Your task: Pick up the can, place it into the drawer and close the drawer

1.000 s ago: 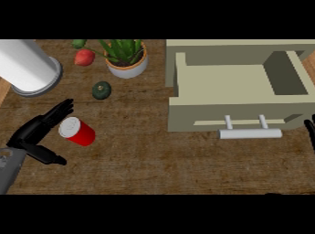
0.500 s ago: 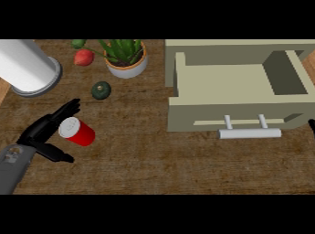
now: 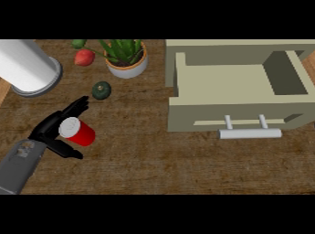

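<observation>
With black left hand (image 3: 49,133) spread apart beside the red cylindrical can (image 3: 79,133) on the wooden counter (image 3: 153,157), well left of the open beige drawer (image 3: 227,83), could tip it by closing off-centre.

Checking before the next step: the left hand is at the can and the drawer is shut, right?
No, the drawer is open, pulled out toward the robot, as the head view shows. The left hand is at the can, as you said.
</observation>
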`<state>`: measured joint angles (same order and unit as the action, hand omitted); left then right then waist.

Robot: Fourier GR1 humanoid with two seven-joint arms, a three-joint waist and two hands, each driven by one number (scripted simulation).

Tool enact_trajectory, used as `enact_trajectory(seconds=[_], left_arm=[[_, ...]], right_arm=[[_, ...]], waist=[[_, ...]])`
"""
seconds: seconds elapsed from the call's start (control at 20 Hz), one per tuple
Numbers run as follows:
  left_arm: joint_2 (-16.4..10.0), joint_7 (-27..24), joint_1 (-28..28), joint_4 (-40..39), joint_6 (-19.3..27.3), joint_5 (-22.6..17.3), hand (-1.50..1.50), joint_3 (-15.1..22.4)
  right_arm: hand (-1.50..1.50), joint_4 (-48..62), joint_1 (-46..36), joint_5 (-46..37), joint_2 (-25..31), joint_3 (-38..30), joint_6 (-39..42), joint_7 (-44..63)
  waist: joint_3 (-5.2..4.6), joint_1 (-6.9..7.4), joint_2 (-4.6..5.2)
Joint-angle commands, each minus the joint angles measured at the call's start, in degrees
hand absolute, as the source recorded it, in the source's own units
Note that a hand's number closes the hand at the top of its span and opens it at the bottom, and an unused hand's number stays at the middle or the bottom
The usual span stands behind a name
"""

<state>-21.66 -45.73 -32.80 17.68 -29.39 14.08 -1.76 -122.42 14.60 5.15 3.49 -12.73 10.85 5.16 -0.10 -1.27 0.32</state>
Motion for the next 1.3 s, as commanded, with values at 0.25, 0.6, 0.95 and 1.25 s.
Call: enact_trajectory(seconds=[0.25, 0.6, 0.95, 1.25], left_arm=[[3.63, -5.32, -0.94, -1.89, -4.35, 1.35, -1.50, 1.91], [4.33, -3.64, -2.73, -0.82, -6.30, 0.40, 1.50, 1.94], [5.88, -3.28, -1.68, 1.40, -9.59, -1.07, 1.50, 2.54], [6.38, -2.51, -0.18, 5.99, -13.12, -3.32, 1.50, 3.15]], right_arm=[[-1.50, 4.69, -0.49, -2.16, -2.24, 1.51, 0.09, -4.05], [-1.50, 0.39, 0.45, 1.40, -0.19, -1.48, 1.24, -0.52], [-1.50, -0.22, 0.03, 2.78, -0.30, -3.18, 0.44, 0.86], [-1.50, -2.02, -1.54, 2.50, 0.36, -2.73, -0.11, 3.88]], waist=[[0.02, 0.23, 0.08], [0.06, 0.39, -0.18], [0.09, 0.83, -0.30], [0.07, 1.33, -0.39]])
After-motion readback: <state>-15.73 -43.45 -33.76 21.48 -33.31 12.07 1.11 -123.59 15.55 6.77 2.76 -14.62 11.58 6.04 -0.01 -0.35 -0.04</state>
